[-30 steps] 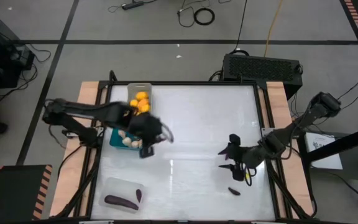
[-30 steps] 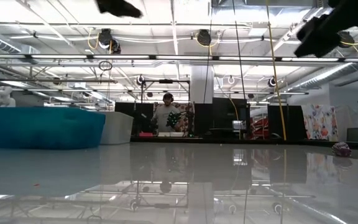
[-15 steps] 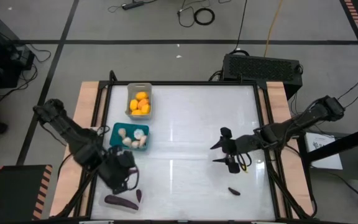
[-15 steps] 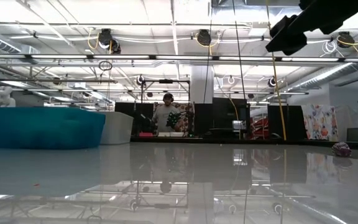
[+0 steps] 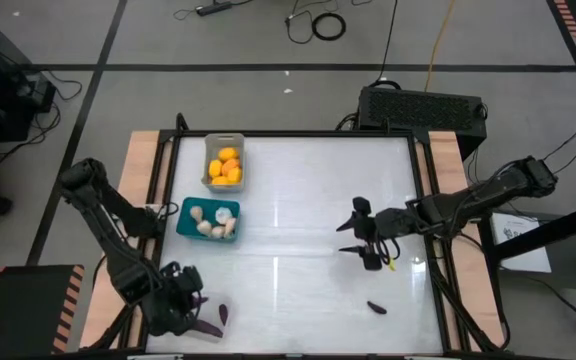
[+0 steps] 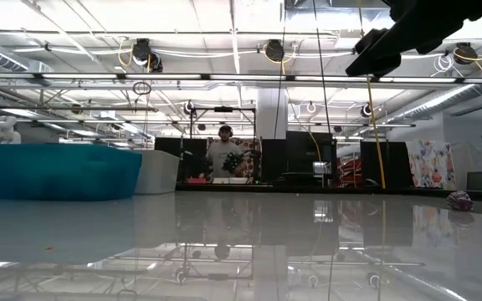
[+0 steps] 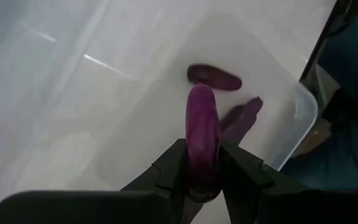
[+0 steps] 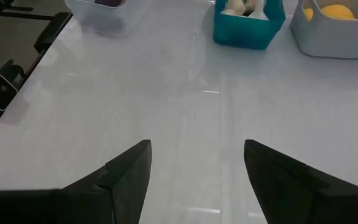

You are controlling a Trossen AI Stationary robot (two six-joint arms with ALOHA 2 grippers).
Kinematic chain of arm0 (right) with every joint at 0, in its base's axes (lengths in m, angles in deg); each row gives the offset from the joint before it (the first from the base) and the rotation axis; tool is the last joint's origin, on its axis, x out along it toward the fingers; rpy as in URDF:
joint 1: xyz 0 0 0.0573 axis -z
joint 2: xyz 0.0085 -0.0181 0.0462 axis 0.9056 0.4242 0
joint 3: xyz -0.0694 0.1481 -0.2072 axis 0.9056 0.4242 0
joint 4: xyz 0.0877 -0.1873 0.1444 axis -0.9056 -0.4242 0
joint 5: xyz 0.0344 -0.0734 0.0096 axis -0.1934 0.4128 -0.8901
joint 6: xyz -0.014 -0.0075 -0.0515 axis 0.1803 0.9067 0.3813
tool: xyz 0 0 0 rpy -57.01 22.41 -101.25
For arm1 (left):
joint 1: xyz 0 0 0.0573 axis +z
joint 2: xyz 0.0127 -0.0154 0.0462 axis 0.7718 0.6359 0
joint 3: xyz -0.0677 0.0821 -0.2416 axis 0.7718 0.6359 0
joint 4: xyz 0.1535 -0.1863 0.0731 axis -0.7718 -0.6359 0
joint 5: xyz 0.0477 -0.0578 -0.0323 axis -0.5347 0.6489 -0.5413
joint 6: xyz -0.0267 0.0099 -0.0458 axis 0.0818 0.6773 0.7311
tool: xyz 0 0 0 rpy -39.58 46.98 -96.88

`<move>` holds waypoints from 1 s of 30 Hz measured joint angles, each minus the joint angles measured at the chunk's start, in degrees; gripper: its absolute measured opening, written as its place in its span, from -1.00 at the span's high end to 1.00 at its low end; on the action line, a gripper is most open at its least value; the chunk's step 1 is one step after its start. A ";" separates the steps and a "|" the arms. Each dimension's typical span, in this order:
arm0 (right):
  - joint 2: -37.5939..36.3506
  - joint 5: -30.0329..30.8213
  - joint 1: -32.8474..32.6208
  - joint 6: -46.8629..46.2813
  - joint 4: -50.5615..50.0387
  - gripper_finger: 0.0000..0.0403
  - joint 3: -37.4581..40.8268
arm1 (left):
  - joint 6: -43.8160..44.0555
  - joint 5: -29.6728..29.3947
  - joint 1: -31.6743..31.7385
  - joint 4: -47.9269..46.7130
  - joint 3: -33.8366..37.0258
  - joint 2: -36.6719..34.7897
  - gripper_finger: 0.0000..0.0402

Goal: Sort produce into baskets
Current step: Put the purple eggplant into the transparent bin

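Three baskets line the left side of the white desk (image 5: 298,200): a light grey bin (image 5: 224,163) of yellow-orange fruits (image 5: 227,167) at the far end, a teal bin (image 5: 207,219) of pale garlic bulbs (image 5: 214,225) just nearer, and a clear bin (image 7: 303,118) at the near left corner. We see the left claw (image 7: 202,177) poised over that clear bin, its fingers clamped on a purple eggplant (image 7: 202,140) that stands up between them. Two more eggplants (image 7: 214,78) lie on the bin's floor below, one beside the other, and in the high view one dark piece (image 5: 222,314) shows by the arm.

The right claw (image 5: 357,238) hangs over the right half of the desk, well apart from the baskets, its two fingers (image 8: 120,171) spread wide with bare desk between them. We spot one small eggplant (image 5: 376,307) lying loose on the desk, nearer than that claw and close to the near right edge. In the low view the teal bin (image 6: 57,171) fills the left, with a person (image 6: 224,155) standing far back in the room.
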 joint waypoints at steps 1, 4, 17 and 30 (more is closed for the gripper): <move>0.00 0.00 0.15 0.01 -0.01 -0.23 0.00 | 0.66 0.01 -0.30 1.21 0.90 0.00 0.57; 0.00 0.00 0.49 0.02 -0.11 -0.23 0.00 | 2.38 -0.01 -0.83 4.04 3.13 0.12 0.57; 1.32 -2.39 -0.03 3.36 -9.45 -0.23 0.00 | 3.09 6.34 -0.97 7.40 6.78 6.42 0.29; 3.52 -5.97 -0.10 -4.15 -19.80 -0.23 0.00 | -6.80 1.51 3.60 7.65 4.34 3.72 0.00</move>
